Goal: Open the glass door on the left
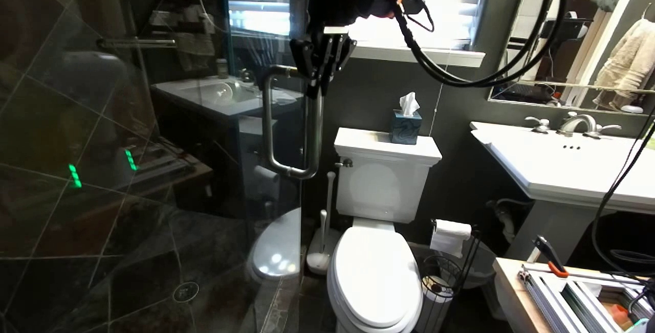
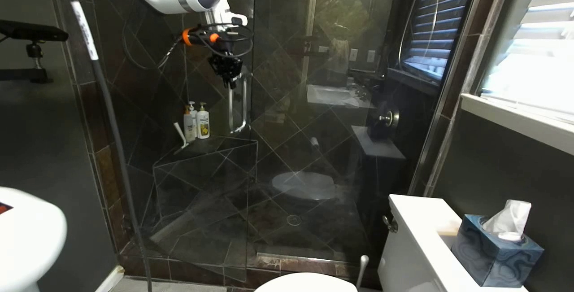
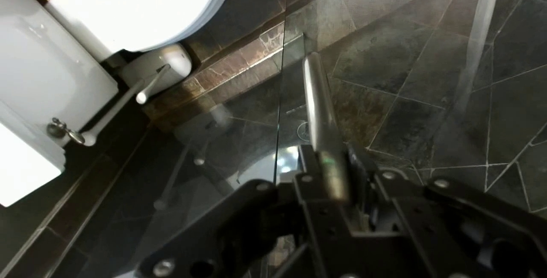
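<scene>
The glass door (image 1: 220, 241) is a tall clear panel with strong reflections; it also shows in an exterior view (image 2: 210, 211), where its bottom edge slants out in front of the tiled curb. Its chrome loop handle (image 1: 267, 123) stands upright near the free edge, and also shows in an exterior view (image 2: 245, 103). My gripper (image 1: 320, 80) comes down from above onto the upper part of one vertical bar. In the wrist view the handle bar (image 3: 318, 98) runs between the fingers (image 3: 331, 162), which are closed on it. The grasped stretch is partly hidden by the fingers.
The toilet (image 1: 376, 271) with a tissue box (image 1: 406, 127) on its tank stands beside the door. A toilet brush (image 1: 321, 251) sits by the door's edge. A sink (image 1: 578, 164) stands farther right. Bottles (image 2: 197, 121) rest on the shower bench. Cables (image 1: 486, 82) hang from the arm.
</scene>
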Tool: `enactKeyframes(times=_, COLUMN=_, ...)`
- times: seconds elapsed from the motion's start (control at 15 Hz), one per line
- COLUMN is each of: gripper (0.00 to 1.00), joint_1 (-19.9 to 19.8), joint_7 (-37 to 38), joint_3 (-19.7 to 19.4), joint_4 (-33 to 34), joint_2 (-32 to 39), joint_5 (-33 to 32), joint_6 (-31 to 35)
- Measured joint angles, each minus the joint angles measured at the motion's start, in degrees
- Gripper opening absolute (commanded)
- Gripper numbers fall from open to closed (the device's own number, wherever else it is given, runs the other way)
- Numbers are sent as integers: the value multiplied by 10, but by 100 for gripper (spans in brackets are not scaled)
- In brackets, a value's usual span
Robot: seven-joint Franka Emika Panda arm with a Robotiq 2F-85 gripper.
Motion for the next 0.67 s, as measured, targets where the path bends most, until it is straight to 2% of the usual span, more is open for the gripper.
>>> enactKeyframes(times=0.27, gripper=6, joint_1=0, joint_7=21, joint_3=5, joint_4=-40, joint_2=-43, joint_5=6, joint_6=-32)
enactKeyframes(times=0.67, gripper=6, joint_1=-1, joint_7=39, joint_3=12, joint_4=-87, joint_2=-90, joint_5=14, joint_6=-45)
